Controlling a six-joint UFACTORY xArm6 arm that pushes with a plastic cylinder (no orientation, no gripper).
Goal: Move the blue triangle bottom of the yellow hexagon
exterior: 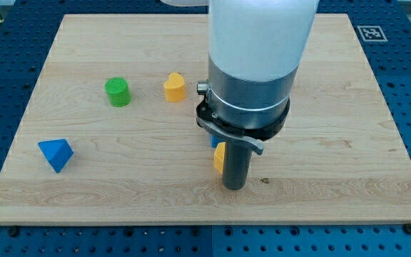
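Gripper there is none, so nothing opens or closes: my tip (234, 187) rests on the wooden desk (348, 143), touching a half-hidden yellow block (220, 157), probably the hexagon. The blue plastic triangle block (54, 154) lies well apart at the view's left. It looks light, rigid and easy to slide; I should push squarely on its left face, or it may spin.
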